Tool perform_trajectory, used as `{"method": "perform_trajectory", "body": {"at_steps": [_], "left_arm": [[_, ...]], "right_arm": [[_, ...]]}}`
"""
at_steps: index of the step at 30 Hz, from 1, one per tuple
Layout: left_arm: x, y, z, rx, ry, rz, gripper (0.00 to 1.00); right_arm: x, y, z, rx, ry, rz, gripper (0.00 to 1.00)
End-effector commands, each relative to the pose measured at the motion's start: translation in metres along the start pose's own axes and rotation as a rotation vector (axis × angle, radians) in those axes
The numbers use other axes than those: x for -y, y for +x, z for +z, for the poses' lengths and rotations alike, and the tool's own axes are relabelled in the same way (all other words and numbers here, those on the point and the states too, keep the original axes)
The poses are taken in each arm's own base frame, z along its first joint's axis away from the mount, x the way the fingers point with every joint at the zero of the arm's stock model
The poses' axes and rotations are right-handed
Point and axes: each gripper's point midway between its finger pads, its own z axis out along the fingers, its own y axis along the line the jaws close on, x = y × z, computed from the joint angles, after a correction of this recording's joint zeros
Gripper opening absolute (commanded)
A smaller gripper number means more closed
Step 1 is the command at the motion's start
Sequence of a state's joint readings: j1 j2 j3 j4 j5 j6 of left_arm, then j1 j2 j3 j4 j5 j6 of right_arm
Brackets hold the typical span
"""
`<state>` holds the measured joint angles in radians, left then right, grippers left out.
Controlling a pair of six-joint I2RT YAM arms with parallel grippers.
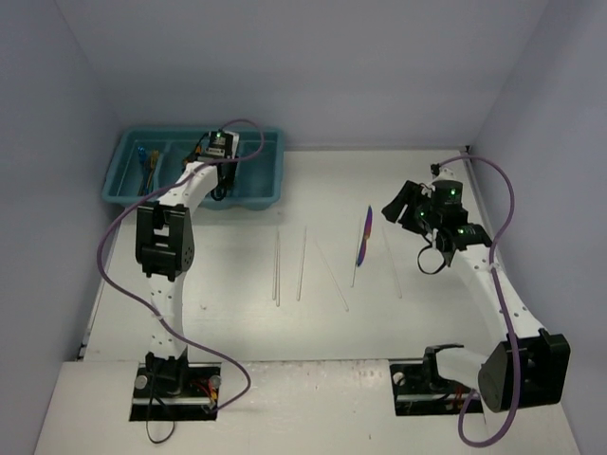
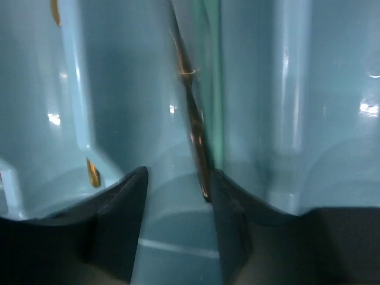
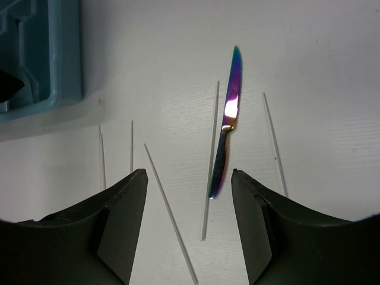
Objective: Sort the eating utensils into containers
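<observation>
The left claw (image 2: 178,178) is down inside the teal tray (image 1: 256,194) with its fingers spread and nothing pinched between them. A gold utensil (image 2: 193,113) leans along the inner face of one finger. That close view is too blurred for me to say whether it touches the finger or only stands beside it. A green utensil (image 2: 212,71) lies right alongside the gold one, and both run lengthwise up the same compartment.

From overhead none of this shows, because the wrist covers the claw. There you see only the arm bent over the tray's right half and a small cluster of utensils (image 1: 147,166) in a compartment near the left end.

The right claw (image 3: 187,178) hangs spread above the table (image 1: 237,322), holding nothing. Its own camera brings out the serrated edge and the purple-blue sheen of the knife (image 3: 227,119), which the overhead view reduces to a thin purple sliver.

The table is white and closed in by pale bluish walls (image 1: 313,66) on three sides, with the tray at the far left corner. A handful of thin pale sticks (image 1: 302,263) lie scattered across the middle.

The knife lies flat among them, well apart from the tray. Its long axis runs nearly straight from the arms' side toward the far wall, with the blade tip at the far end and the handle nearer. One stick lies just beside it, almost parallel.
</observation>
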<state>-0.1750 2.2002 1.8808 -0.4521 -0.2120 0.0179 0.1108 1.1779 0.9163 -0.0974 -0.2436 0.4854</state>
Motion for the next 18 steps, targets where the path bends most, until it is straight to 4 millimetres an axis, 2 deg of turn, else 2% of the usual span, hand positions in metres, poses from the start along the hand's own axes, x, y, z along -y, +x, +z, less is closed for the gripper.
{"method": "perform_trajectory", "body": {"at_steps": [1,4,6,10,12,13,15,16,17,18], "left_arm": [[-0.027,-0.066,-0.061,0.190,-0.041,-0.047,0.51],[-0.031,-0.074,-0.088,0.232,-0.018,-0.075,0.54],[-0.034,-0.088,-0.126,0.297,0.010,-0.143,0.56],[-0.032,-0.096,-0.199,0.397,0.087,-0.215,0.61],[-0.028,-0.090,-0.232,0.432,0.130,-0.240,0.63],[-0.022,-0.086,-0.245,0.445,0.156,-0.241,0.67],[-0.027,-0.076,-0.280,0.497,0.178,-0.265,0.77],[-0.026,-0.065,-0.290,0.501,0.188,-0.263,0.77],[-0.025,-0.062,-0.292,0.503,0.192,-0.262,0.77],[-0.024,-0.047,-0.292,0.486,0.194,-0.258,0.77]], "right_arm": [[0.006,-0.002,0.010,0.005,0.027,-0.009,0.56],[0.012,0.009,0.020,-0.039,0.066,0.003,0.56],[0.017,0.017,0.031,-0.074,0.121,-0.014,0.55],[0.014,0.036,0.051,-0.155,0.192,-0.073,0.55],[0.018,0.042,0.061,-0.180,0.241,-0.095,0.55],[0.018,0.045,0.065,-0.195,0.250,-0.102,0.55],[0.026,0.054,0.075,-0.220,0.299,-0.119,0.55],[0.029,0.056,0.079,-0.224,0.319,-0.122,0.55],[0.030,0.057,0.080,-0.226,0.326,-0.123,0.54],[0.031,0.058,0.084,-0.231,0.336,-0.127,0.54]]}}
